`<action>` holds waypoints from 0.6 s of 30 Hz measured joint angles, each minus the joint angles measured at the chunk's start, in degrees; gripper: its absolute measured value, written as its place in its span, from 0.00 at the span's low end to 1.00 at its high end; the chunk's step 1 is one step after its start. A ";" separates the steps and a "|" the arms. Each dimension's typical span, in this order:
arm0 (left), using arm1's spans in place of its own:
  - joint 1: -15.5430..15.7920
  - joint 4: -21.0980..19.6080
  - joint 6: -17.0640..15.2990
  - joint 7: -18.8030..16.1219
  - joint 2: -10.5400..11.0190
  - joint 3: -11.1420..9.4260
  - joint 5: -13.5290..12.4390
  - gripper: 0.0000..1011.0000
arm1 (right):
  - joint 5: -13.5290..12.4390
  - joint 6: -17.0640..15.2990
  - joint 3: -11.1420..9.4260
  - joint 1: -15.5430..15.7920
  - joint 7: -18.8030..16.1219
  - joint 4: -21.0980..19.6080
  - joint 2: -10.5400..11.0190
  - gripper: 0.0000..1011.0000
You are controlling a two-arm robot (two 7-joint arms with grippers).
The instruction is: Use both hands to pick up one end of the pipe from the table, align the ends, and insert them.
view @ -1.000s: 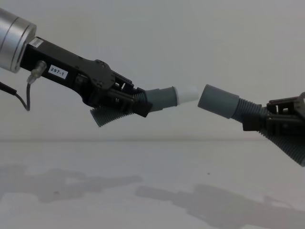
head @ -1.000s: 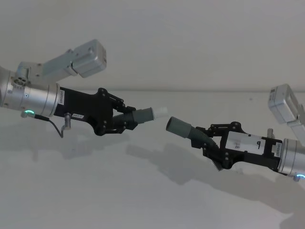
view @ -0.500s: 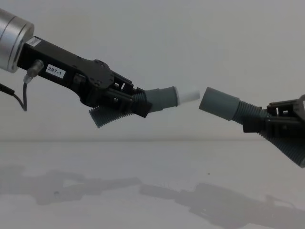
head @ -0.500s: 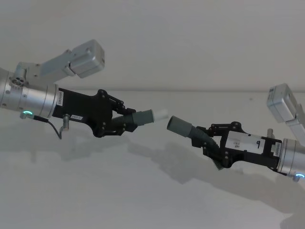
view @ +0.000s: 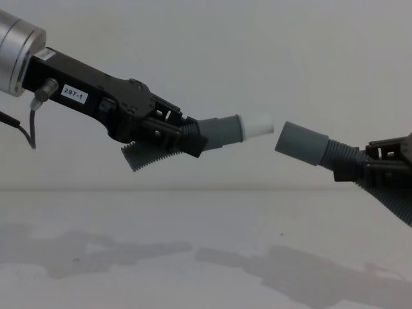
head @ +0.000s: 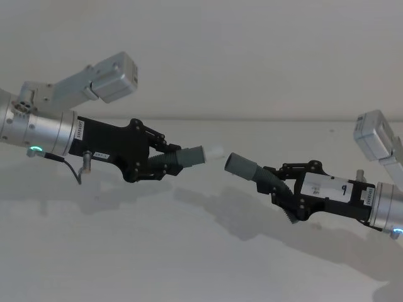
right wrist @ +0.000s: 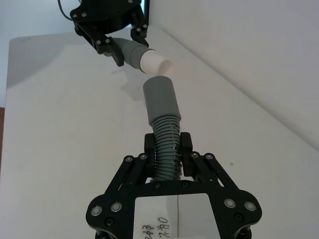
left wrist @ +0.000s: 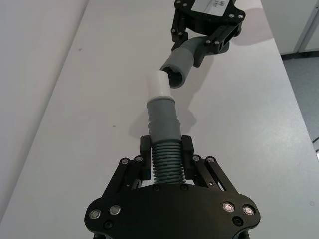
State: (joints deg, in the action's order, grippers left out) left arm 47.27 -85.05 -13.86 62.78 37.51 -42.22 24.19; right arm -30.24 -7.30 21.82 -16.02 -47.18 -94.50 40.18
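White tip just short of the mouth.
My left gripper pinches the tipped hose; my right gripper, the other hose.

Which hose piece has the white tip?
The piece in the left gripper: its grey cuff ends in a white tip. The other piece, in the right gripper, ends in an open round mouth.

The left gripper holds a ribbed dark-grey pipe piece whose white-tipped cuff points at the open-mouthed cuff of the right gripper's second piece, close but apart, above the table.
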 joint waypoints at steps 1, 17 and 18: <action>0.03 0.00 0.06 0.05 0.02 -0.05 0.11 0.34 | -0.05 -0.01 0.05 -0.02 0.07 0.03 0.08 0.28; 0.53 0.64 0.35 0.76 -0.23 -1.31 0.88 0.34 | -0.37 0.45 0.61 -0.57 0.19 0.36 0.96 0.28; 0.56 0.70 0.35 0.77 -0.26 -1.38 0.89 0.34 | -0.38 0.48 0.64 -0.61 0.18 0.36 1.01 0.28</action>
State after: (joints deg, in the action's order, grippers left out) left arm 47.83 -84.35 -13.51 63.55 37.26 -43.60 25.08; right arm -30.63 -6.82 22.46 -16.63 -47.01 -94.14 41.19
